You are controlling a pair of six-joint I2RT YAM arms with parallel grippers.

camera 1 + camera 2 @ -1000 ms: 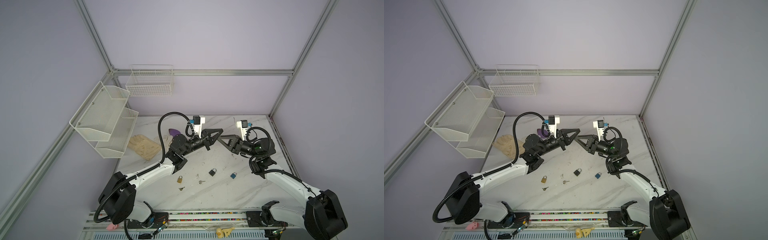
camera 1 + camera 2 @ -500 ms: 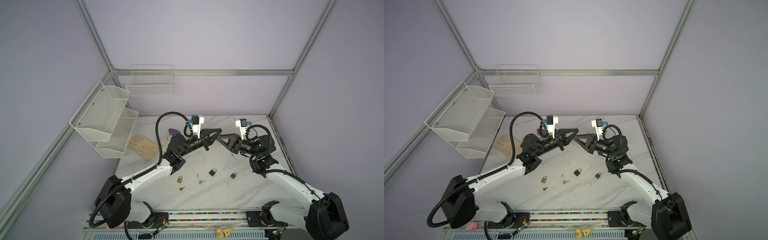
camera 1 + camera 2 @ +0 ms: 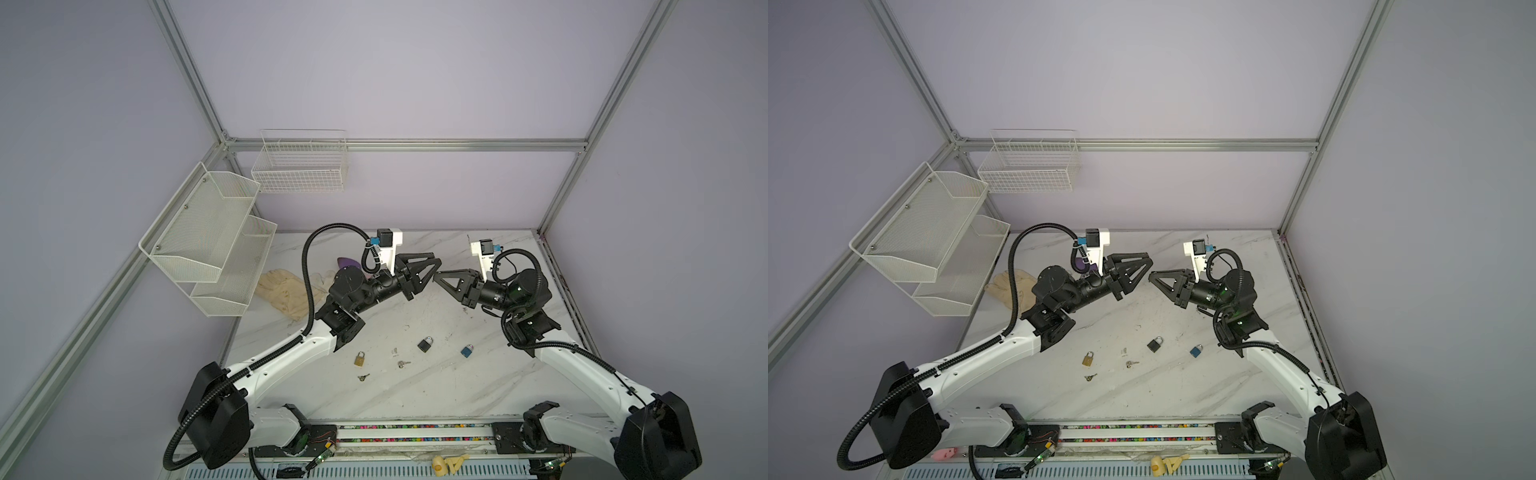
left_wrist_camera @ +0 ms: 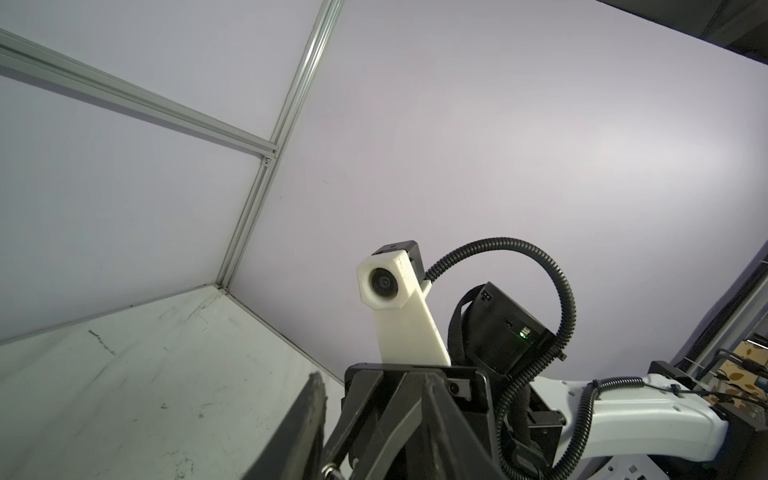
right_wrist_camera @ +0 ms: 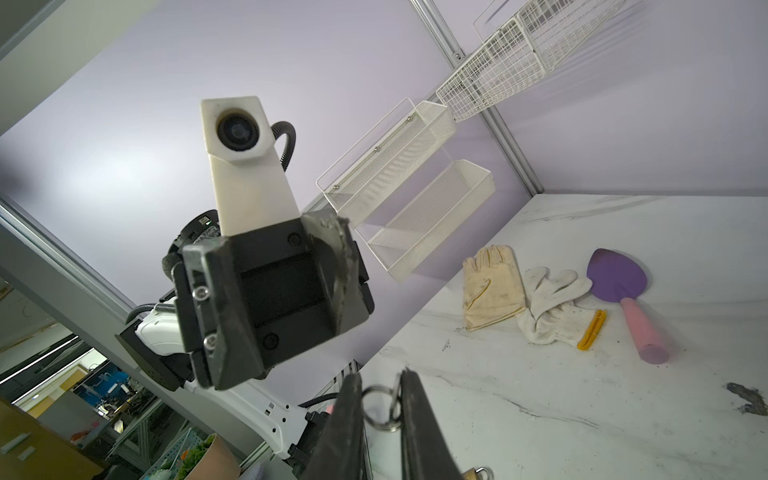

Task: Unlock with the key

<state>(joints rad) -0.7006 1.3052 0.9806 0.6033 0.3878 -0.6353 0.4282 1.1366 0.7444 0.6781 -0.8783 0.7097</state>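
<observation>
One key ring [image 5: 380,409] sits clamped between the closed fingers of the right end effector [image 3: 436,277], raised over the counter's [image 3: 457,395] middle. Facing it tip to tip, the left end effector [image 3: 434,262] has its jaws apart. Brass padlock [image 3: 360,359], black padlock [image 3: 425,344] and blue padlock [image 3: 467,350] lie nearer the front edge.

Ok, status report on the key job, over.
Left gripper open, right gripper shut on key ring, tips close together mid-air. Brass padlock, black padlock, blue padlock lie on table, untouched. Nothing blocking them.
</observation>
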